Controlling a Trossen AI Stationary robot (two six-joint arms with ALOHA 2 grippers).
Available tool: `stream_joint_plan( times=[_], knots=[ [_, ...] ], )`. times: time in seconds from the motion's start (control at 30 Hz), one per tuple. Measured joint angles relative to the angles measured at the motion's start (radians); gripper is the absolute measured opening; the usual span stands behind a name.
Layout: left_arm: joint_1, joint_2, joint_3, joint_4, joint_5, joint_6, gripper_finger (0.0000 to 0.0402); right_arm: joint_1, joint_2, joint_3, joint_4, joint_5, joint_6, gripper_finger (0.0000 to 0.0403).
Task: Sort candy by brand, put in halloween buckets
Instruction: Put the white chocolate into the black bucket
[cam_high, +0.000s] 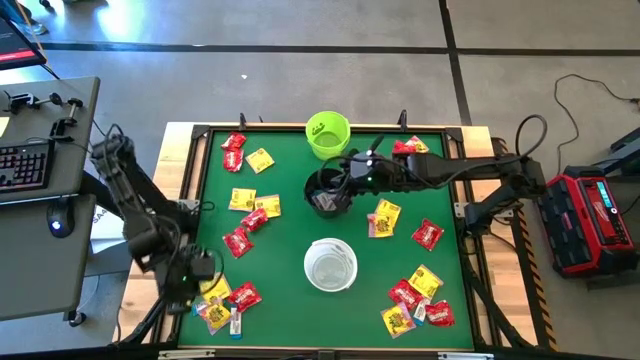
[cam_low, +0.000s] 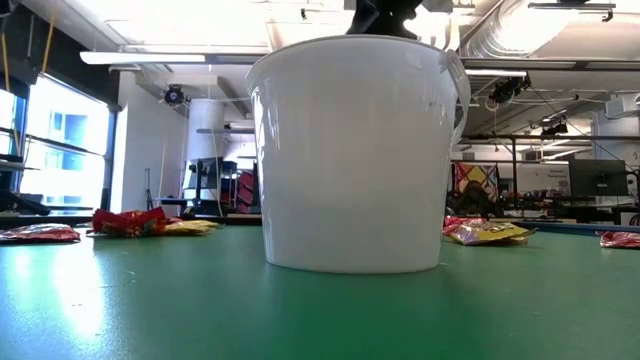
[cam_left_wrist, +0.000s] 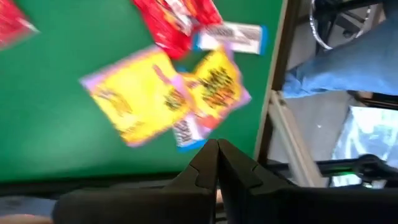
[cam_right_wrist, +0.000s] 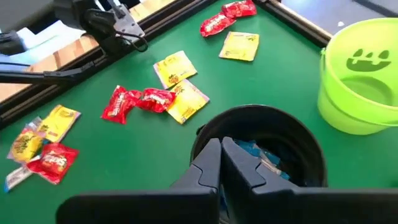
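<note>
Three buckets stand on the green mat: lime green (cam_high: 328, 133) at the far edge, black (cam_high: 327, 193) in the middle, white (cam_high: 330, 265) nearer. Red, yellow and blue-and-white candy packets lie scattered flat on the mat. My right gripper (cam_right_wrist: 221, 144) is shut and hangs over the black bucket (cam_right_wrist: 258, 149), which holds blue packets (cam_right_wrist: 256, 154). My left gripper (cam_left_wrist: 217, 148) is shut beside the pile of yellow, red and blue-and-white packets (cam_left_wrist: 168, 93) at the near-left corner (cam_high: 222, 300). I see nothing between either pair of fingers.
Candy groups lie at the far-left (cam_high: 243, 152), left-middle (cam_high: 250, 212), right of the black bucket (cam_high: 385, 216), far-right (cam_high: 410, 146) and near-right (cam_high: 415, 298). A raised frame (cam_high: 468, 250) rims the mat. In the low view the white bucket (cam_low: 355, 150) fills the middle.
</note>
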Motion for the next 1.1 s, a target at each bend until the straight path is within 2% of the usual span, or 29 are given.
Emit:
stream_joint_plan(
  times=[0.2,0.5,0.63,0.9,1.1],
  knots=[
    [-0.115,0.112,0.000,0.181,-0.009,-0.153,0.0000,0.011,0.000,0.000,-0.008,0.053,-0.011,0.0000],
    [-0.137,0.222,-0.001,0.197,0.012,-0.275,0.0007,0.011,0.000,0.000,-0.007,0.055,-0.033,0.0000],
    [-0.133,0.260,-0.001,0.214,0.044,-0.275,0.0041,0.011,0.000,0.000,-0.007,0.055,-0.033,0.0000],
    [-0.133,0.319,-0.001,0.275,0.056,-0.285,0.0144,0.013,0.000,0.000,-0.007,0.055,-0.033,0.0000],
    [-0.142,0.370,-0.001,0.227,0.069,-0.327,0.0197,0.012,0.000,0.000,-0.007,0.055,-0.043,0.0000]
  ],
)
